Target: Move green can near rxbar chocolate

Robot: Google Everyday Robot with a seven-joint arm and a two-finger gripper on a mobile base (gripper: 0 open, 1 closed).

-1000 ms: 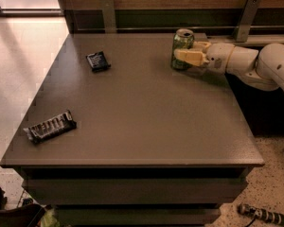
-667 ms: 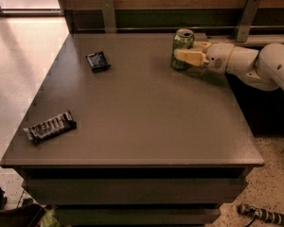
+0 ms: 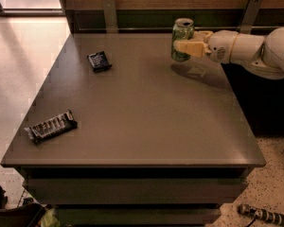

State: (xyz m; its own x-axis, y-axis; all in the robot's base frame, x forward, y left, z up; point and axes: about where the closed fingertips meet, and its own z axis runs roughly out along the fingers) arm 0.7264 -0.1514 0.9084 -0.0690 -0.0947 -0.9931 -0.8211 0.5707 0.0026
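Note:
The green can [image 3: 182,32] is upright at the far right of the grey table [image 3: 146,122], held a little above the surface, with its shadow on the table beneath it. My gripper [image 3: 181,47] reaches in from the right and is shut on the can's side. One pale finger [image 3: 189,47] crosses the front of the can. The rxbar chocolate [image 3: 52,126], a long dark bar with white lettering, lies near the front left corner, far from the can.
A smaller squarish dark packet [image 3: 99,61] lies at the far left of the table. A wooden wall with metal brackets [image 3: 110,13] runs behind the table. My white arm [image 3: 255,48] extends over the right edge. Floor lies to the left.
The can has risen off the table in my gripper and moved slightly forward. The bar and the packet have not moved.

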